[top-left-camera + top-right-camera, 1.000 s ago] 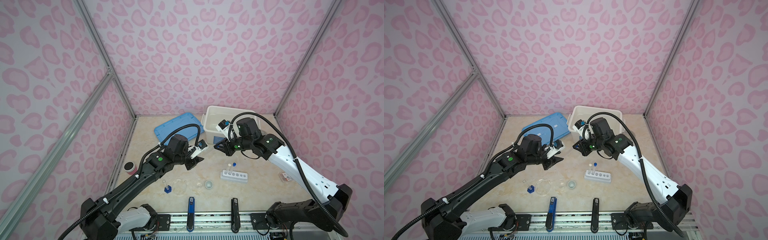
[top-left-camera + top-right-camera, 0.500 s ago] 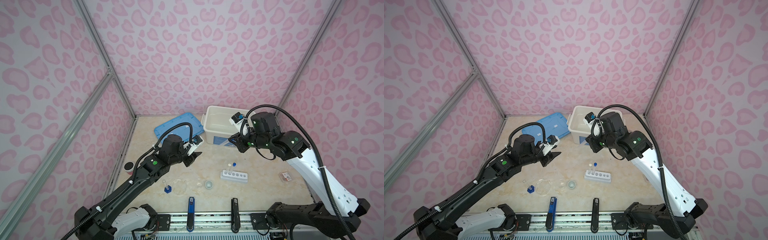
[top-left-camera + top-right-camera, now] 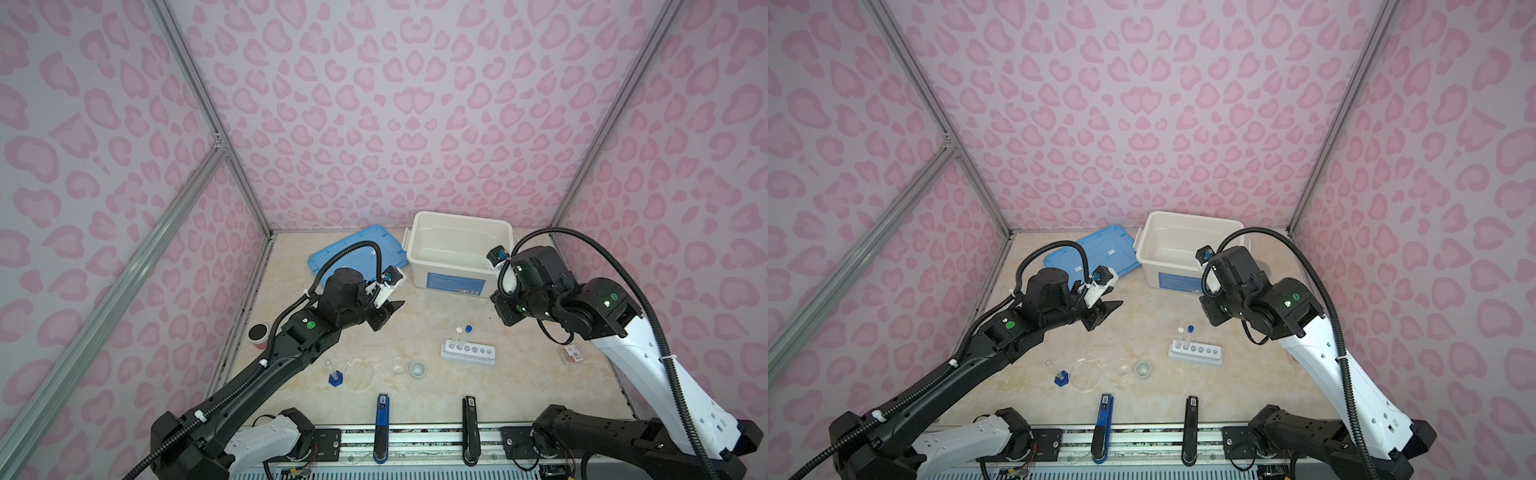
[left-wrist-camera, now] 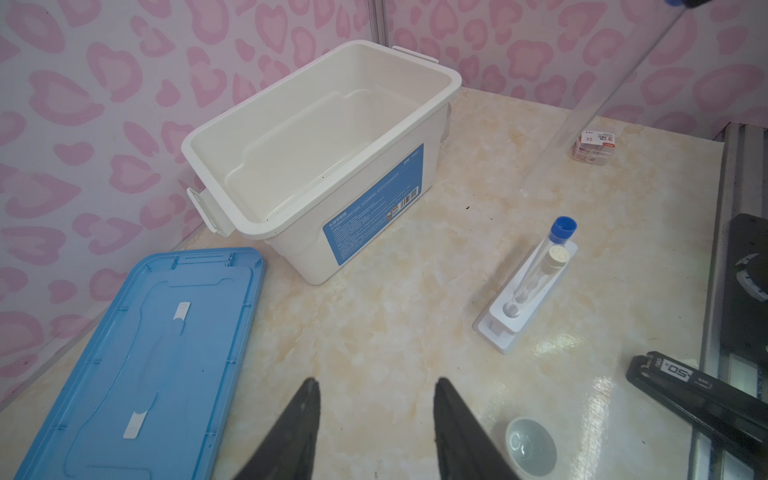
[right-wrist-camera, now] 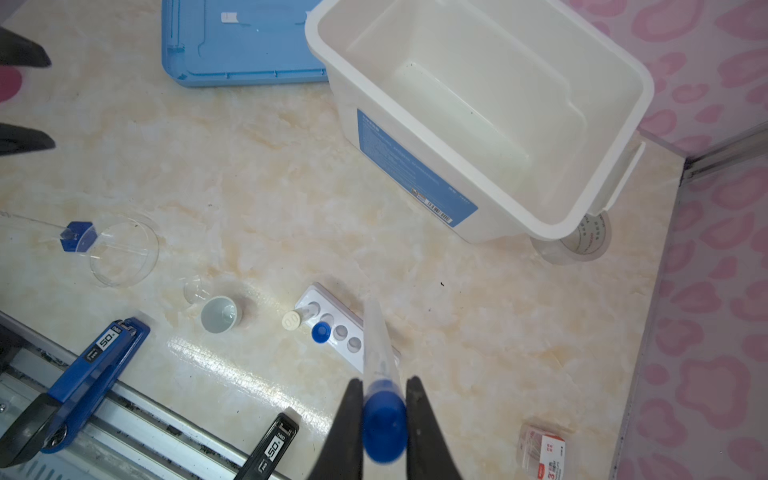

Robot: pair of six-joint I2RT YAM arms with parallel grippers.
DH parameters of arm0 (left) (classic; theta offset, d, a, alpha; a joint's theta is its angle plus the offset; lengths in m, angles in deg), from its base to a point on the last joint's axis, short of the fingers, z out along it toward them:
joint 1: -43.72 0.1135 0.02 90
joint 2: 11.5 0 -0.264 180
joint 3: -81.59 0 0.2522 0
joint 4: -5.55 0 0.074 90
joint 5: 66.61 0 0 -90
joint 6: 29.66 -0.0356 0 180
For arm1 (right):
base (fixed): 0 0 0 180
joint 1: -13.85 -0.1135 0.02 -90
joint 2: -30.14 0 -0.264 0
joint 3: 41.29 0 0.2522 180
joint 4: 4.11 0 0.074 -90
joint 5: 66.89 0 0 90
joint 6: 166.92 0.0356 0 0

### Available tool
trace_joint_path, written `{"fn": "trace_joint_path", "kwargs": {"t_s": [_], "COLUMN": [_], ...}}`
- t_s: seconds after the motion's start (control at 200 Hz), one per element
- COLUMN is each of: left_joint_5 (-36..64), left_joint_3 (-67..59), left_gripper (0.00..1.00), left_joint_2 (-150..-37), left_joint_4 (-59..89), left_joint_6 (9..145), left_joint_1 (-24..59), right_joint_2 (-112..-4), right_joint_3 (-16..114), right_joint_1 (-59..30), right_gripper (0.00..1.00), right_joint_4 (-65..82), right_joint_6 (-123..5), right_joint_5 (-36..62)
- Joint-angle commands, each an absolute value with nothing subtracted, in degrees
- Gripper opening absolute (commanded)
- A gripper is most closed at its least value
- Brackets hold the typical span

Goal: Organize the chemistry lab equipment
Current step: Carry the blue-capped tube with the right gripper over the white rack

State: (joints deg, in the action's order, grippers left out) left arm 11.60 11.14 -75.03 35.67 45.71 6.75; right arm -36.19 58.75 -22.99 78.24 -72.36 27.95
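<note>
My right gripper is shut on a thin clear tube just below its blue cap, held in the air above the right end of the white six-hole rack. The rack holds two upright tubes, one white-capped and one blue-capped. My left gripper is open and empty, hovering over bare table left of the rack. Near the front edge stand a tiny blue-based cylinder, a clear round dish and a small white cup.
An open white bin sits at the back, with its blue lid lying flat to its left. A clear tape roll is behind the bin's corner. A pink jar stands far left, a small box far right.
The two grippers have drawn apart. My right arm swung right with the tube in its grip. My left gripper rose a little and its jaws spread wider.
</note>
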Motion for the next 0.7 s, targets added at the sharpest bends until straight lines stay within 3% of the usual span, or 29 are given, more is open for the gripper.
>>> {"fn": "trace_joint_path", "kwargs": {"t_s": [0.0,0.345,0.695], "left_joint_5": [8.3,-0.5,-1.2], "left_joint_3": [11.4,11.3,13.7], "left_gripper": [0.49,0.56,0.58], "left_joint_2": [-75.5,-75.0,-72.5], "left_joint_4": [31.8,28.1,28.3], "left_joint_6": [49.1,56.7,57.8], "left_joint_1": [7.9,14.2,16.9], "right_joint_2": [-34.2,-29.7,-32.2], "right_joint_3": [53.2,40.7,37.7], "right_joint_1": [-24.9,-27.3,-29.9], "right_gripper": [0.14,0.15,0.15], "right_joint_4": [75.6,66.7,65.8], "right_joint_6": [-68.7,-63.4,-62.3], "right_joint_5": [30.7,29.3,31.1]}}
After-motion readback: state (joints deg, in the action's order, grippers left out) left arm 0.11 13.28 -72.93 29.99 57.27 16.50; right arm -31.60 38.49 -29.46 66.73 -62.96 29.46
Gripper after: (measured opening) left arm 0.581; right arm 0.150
